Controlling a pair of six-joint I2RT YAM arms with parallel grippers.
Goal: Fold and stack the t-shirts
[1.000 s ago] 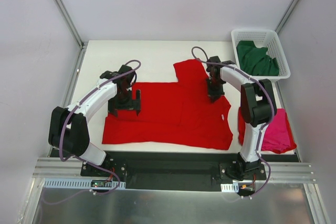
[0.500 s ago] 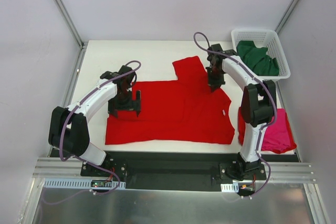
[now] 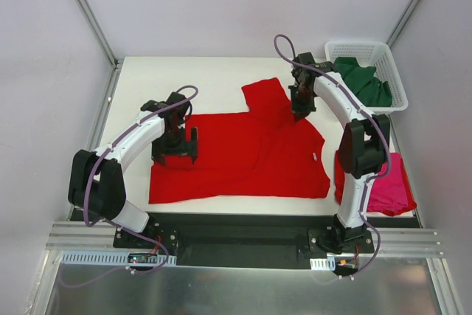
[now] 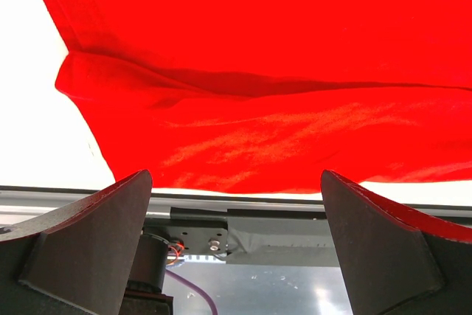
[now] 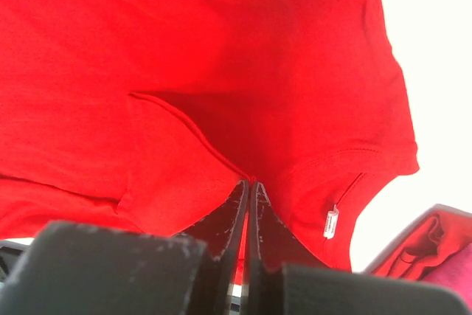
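Red t-shirt (image 3: 243, 160) fold under way. Right tool (image 3: 298, 113) pinched shut on its near sleeve, folded inward; left tool (image 3: 175, 154) wide, empty, over left end. Next, likely: let go of sleeve.

Nothing legible from here. One small white tag (image 5: 330, 221) sits inside the collar of the red t-shirt (image 5: 221, 71), just right of the right gripper (image 5: 248, 204); its print is too small to read.
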